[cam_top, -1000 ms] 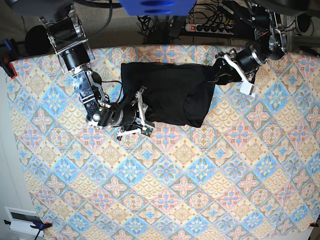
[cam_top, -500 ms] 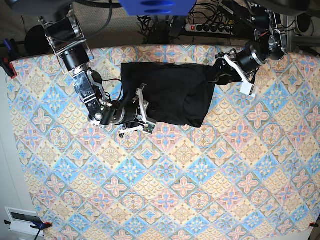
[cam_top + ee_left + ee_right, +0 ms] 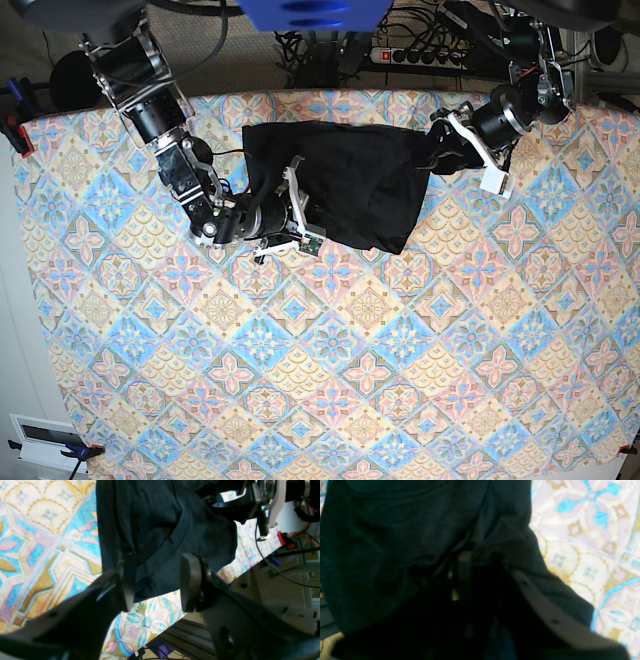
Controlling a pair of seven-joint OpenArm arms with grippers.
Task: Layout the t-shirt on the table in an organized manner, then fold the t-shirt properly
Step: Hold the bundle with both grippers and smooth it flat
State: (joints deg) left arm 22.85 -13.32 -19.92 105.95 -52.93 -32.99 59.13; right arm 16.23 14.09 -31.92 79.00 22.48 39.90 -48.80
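Two grippers are being kept at opposite ends of the bunched t-shirt (image 3: 345, 185) near the table's (image 3: 400, 380) far edge, likely for spreading: the left gripper (image 3: 156, 582) is being held open astride its hem; whether the right gripper (image 3: 296, 215) is pinching cannot be told

The table (image 3: 330, 400) lies bare from three through six to nine o'clock, open for any pass. Toward twelve, the bunched t-shirt (image 3: 350, 185) blocks the middle, flanked by the right gripper (image 3: 300, 215) at ten and the left gripper (image 3: 440, 150) at one (cables crowd the far edge).
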